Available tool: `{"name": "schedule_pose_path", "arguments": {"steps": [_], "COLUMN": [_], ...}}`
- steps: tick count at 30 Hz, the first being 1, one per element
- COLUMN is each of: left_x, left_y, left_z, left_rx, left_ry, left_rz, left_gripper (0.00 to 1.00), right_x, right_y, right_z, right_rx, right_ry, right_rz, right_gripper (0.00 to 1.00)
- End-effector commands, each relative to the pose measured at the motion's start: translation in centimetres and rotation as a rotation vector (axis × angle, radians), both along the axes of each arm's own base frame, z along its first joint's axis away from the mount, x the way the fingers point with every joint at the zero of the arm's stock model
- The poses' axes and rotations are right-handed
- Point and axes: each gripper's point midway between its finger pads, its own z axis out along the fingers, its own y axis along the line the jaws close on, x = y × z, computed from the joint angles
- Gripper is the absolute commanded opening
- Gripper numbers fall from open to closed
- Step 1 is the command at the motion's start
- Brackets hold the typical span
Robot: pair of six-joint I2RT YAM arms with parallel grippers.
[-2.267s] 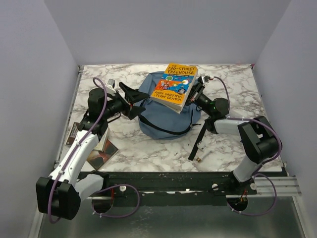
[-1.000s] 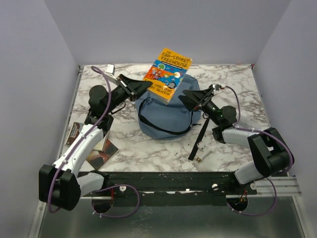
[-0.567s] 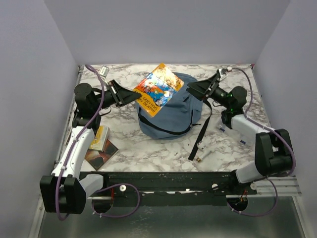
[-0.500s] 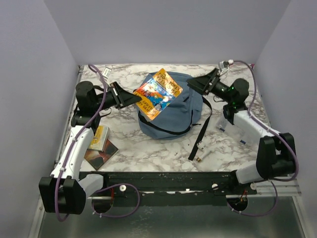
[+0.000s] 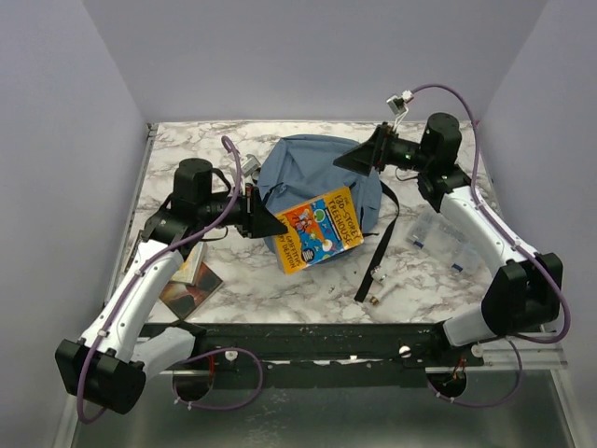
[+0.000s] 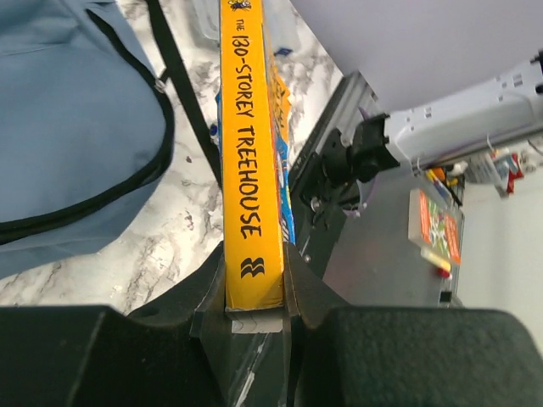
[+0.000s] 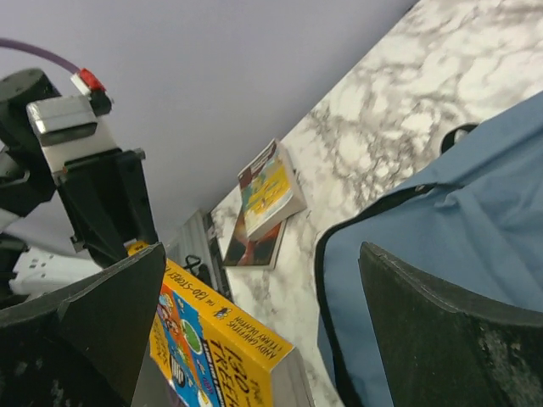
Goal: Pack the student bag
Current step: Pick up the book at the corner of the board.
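The student bag (image 5: 308,173), soft dusty blue with a black-edged opening, lies mid-table; it also shows in the left wrist view (image 6: 68,127) and the right wrist view (image 7: 475,186). My left gripper (image 5: 270,224) is shut on the spine end of a yellow "130-Storey Treehouse" book (image 5: 319,230), which hangs over the bag's near edge. In the left wrist view the spine (image 6: 249,153) sits pinched between the jaws of that gripper (image 6: 253,280). My right gripper (image 5: 353,159) hovers above the bag's far right side, open and holding nothing (image 7: 261,254). The book (image 7: 221,356) appears below it.
Two more books (image 5: 191,275) lie stacked at the left near edge, seen too in the right wrist view (image 7: 267,195). Clear plastic boxes (image 5: 438,238) sit to the right of the bag. A black strap (image 5: 381,245) trails to small bits (image 5: 373,299) near the front.
My left gripper has taken the book from my right one and swung it from above the bag's far left side down to its near edge. My right gripper has opened wide and drawn back to the far right.
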Motion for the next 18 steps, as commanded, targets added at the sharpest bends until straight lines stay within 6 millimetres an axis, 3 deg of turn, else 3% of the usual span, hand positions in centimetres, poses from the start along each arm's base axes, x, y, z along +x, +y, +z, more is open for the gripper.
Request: {"name": "schedule_pose_path", "arguments": {"steps": [1,3,7,14,18], "left_x": [-2.6,-3.2,-3.9,-4.2,-3.7], "left_y": [-0.9,-1.2,-1.6,-1.8,-2.0], "left_z": [3.7,4.1,5.0,6.1,6.9], "left_rx": [-0.047,-0.057,-0.082,-0.107,-0.129], "left_ry": [-0.200,-0.209,-0.220,-0.231,-0.215], "left_rz": [-0.167,-0.208,-0.266,-0.307,-0.303], "left_gripper": [0.00,0.00,0.00,0.00,0.00], "right_x": [-4.5,-7.1,-10.5,-14.6,-16.0], "right_y": [0.6,1.2,1.8,1.1,0.7], "right_z": [-2.4,-2.7,-4.4,-3.7,-3.8], "right_rx": [-0.015,0.011,0.021,0.081,0.106], "right_ry": [0.033,0.027,0.082,0.098,0.108], "right_rz": [0.182,0.241,0.310,0.411,0.434], "right_gripper": [1.00,1.00,0.97,0.81,0.80]}}
